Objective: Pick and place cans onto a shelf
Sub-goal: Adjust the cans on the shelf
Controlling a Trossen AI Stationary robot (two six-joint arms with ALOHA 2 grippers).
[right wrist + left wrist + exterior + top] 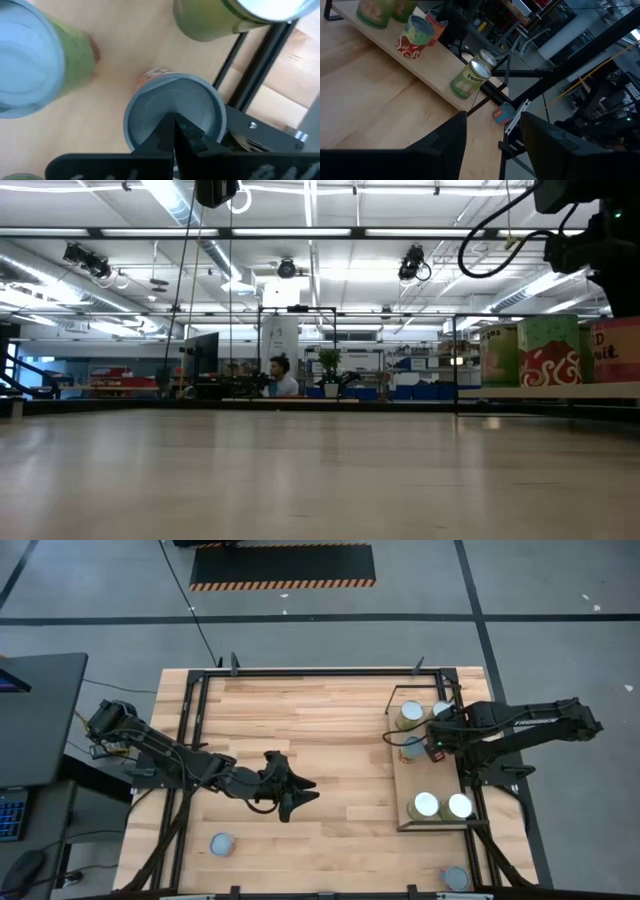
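From above, you're seeing five silver-topped cans (411, 713) sitting on the shelf (405, 783) at the table's right; the right gripper (434, 743) is hovering over them, pinched closed and empty. In the left wrist view, the left gripper (492, 137), fingers parted around nothing, is facing a green "Pears" can (470, 79).

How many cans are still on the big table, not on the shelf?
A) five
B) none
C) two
C: from above, one can sits near the table's front left and another can near its front right, both off the shelf; the rest stand on the shelf.
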